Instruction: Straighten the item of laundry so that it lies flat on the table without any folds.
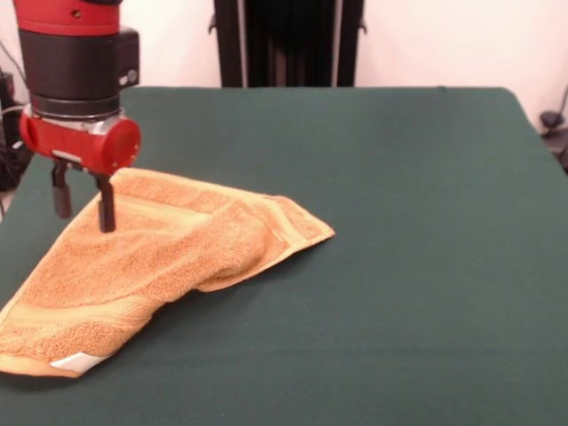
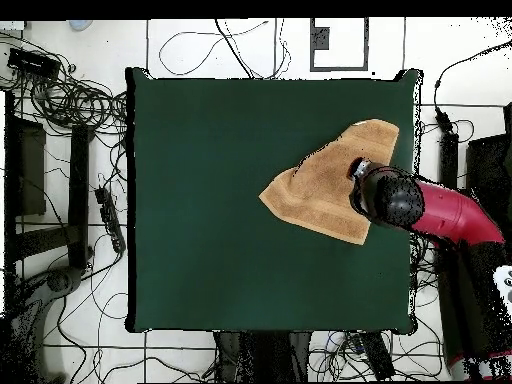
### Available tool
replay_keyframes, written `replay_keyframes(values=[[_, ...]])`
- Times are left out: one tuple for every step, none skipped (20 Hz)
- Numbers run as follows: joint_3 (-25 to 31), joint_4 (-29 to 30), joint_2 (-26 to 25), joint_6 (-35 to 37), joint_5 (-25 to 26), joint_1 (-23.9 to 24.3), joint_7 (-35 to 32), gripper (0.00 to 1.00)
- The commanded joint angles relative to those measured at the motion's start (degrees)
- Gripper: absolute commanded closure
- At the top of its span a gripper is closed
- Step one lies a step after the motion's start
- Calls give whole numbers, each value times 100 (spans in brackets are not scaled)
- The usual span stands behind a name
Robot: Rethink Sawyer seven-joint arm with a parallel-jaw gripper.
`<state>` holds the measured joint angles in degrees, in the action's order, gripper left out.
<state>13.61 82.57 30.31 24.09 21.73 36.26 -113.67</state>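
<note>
A: Where do we stand?
B: Our towel (image 1: 160, 257) lies rumpled at the table (image 1: 399, 222) edge, one side folded over. The claw (image 1: 82, 197) hangs well above the towel's left side, prongs apart, holding nothing
A: Next?
B: We'd judge: move right, still open, toward the folded part, draw the fold out flat
</note>
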Motion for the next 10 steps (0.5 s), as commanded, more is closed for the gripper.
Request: replay_keyframes(values=[[318, 472, 61, 542, -248, -853, -459, 0], [294, 461, 53, 530, -297, -939, -563, 0], [286, 450, 20, 583, -395, -1010, -671, 0], [222, 423, -7, 521, -420, -1118, -782, 0], [172, 397, -58, 473, -467, -1209, -881, 0], [99, 361, -118, 414, -499, -1308, -989, 0], [48, 339, -191, 327, -555, -1385, -1058, 0], [32, 329, -249, 312, -625, -1437, -1118, 0], [-37, 305, -280, 240, -650, -1527, -1169, 0], [-106, 282, -312, 168, -675, -1618, -1220, 0]])
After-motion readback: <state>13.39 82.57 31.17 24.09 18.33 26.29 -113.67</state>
